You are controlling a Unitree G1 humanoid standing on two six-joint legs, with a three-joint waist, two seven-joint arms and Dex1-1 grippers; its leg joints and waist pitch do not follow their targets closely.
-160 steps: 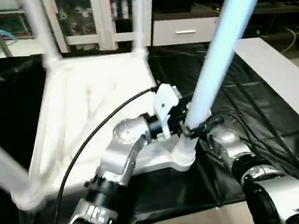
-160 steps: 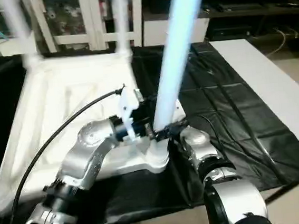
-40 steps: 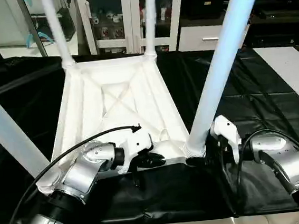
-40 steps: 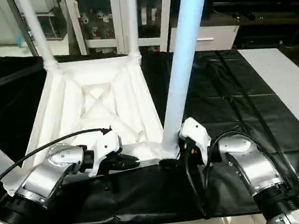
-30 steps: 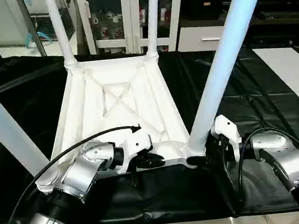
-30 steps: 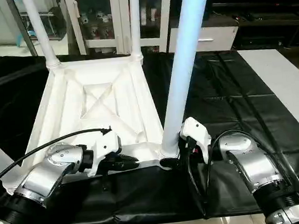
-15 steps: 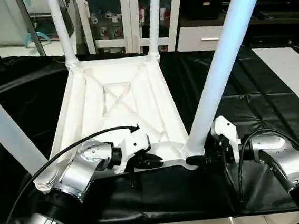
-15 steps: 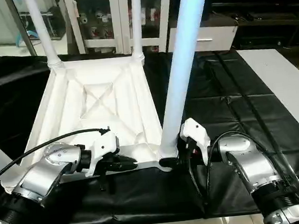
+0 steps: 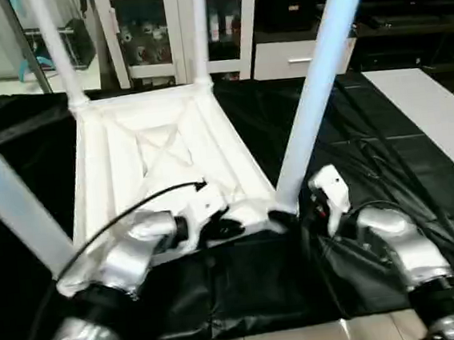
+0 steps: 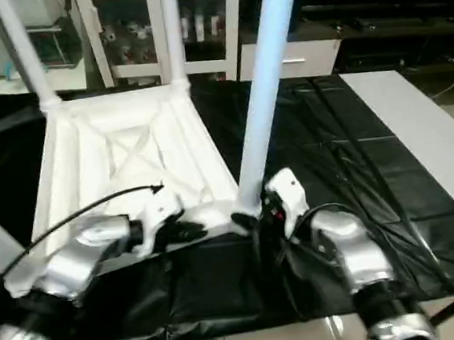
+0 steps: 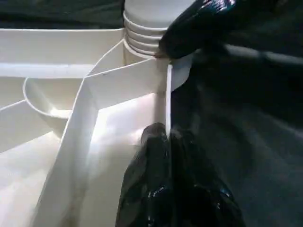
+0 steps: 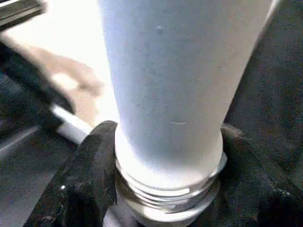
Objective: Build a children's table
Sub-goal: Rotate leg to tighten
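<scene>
**Q:** On the black sheet (image 9: 384,135), what is seen?

**A:** A white table top (image 9: 149,157) is laid upside down, its X-ribbed underside turned up. Four white legs are stood upright in its corner sockets: two far legs (image 9: 54,42), a near left leg (image 9: 9,203), and a near right leg (image 9: 314,73).

**Q:** Where are the grippers placed?

**A:** Both are held at the near edge of the top. The left gripper (image 11: 166,137) is pinched onto the thin rim wall of the top, just left of the near right corner; its two black fingers (image 11: 151,156) are pressed together with the wall between them. The right gripper (image 12: 165,189) is set around the base of the near right leg, where it meets its socket. One black finger is seen on each side of the leg, spread to the leg's width and touching it.

**Q:** What lies beyond?

**A:** White cabinets with glass doors (image 9: 141,25) are seen at the far side.
</scene>
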